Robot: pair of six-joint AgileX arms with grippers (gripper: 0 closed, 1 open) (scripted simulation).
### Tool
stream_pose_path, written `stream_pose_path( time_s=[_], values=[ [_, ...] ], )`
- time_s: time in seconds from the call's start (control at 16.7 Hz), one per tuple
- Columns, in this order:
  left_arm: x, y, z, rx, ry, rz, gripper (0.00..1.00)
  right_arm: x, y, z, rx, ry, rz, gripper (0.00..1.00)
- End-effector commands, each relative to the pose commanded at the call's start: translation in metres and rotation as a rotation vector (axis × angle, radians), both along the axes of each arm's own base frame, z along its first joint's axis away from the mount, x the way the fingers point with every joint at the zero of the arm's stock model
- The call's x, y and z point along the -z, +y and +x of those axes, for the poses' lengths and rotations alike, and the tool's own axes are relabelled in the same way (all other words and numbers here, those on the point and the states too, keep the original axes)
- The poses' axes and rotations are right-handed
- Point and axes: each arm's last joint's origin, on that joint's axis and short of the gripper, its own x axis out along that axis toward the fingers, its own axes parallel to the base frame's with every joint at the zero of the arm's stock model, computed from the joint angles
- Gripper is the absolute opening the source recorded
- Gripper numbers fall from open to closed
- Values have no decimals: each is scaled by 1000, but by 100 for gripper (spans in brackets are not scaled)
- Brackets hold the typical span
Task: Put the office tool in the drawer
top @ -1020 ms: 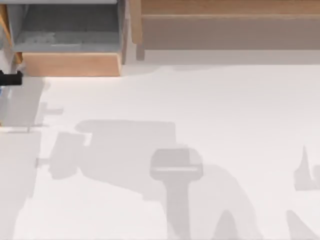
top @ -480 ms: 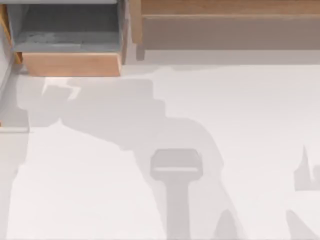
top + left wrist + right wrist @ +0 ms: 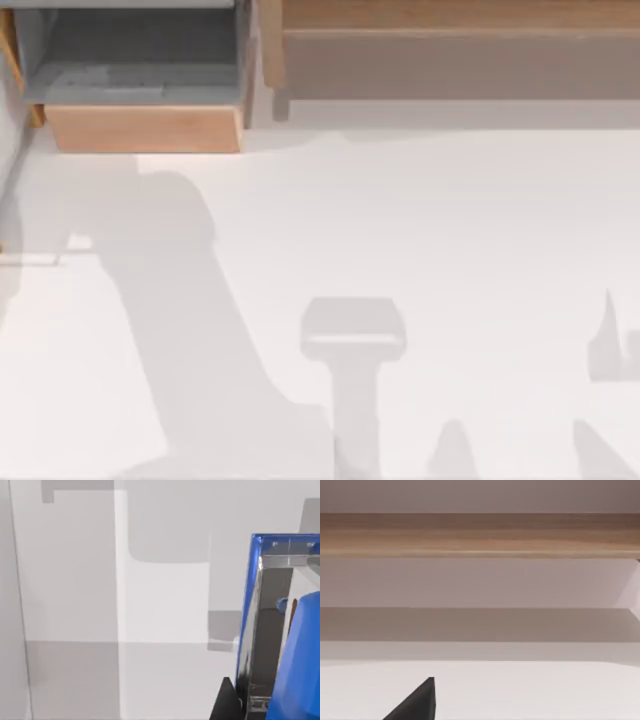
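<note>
The office tool [image 3: 295, 645] is a bright-blue oblong with a shiny grey metal edge. In the left wrist view it hangs close to the camera, above the white table. My left gripper [image 3: 227, 706] is shut on it, and one black fingertip [image 3: 225, 700] shows beside the metal edge. The drawer [image 3: 145, 128] stands open at the table's back left, with a grey inside and a light-wood front panel. My right gripper [image 3: 415, 704] shows as a black tip low in the right wrist view, facing the wooden shelf [image 3: 480, 532].
The wider wooden shelf [image 3: 450, 65] with a brown-grey panel runs along the back right, next to the drawer. A grey wall edge [image 3: 10, 150] borders the table's far left. Arm shadows lie across the white table [image 3: 420, 220].
The black tip of my left gripper at the top view's left edge has gone out of that view. Its broad shadow has swept across the table's left half. The right arm's shadows stay put.
</note>
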Motion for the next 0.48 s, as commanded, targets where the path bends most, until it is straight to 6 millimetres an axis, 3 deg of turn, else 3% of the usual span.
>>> stream_pose_path(
  time_s=[0.18,0.48],
  values=[
    [31,1,4,6,99,-18,0,0,0,0,0,0,0,100],
    [35,0,4,9,117,-21,0,0,0,0,0,0,0,100]
  ],
)
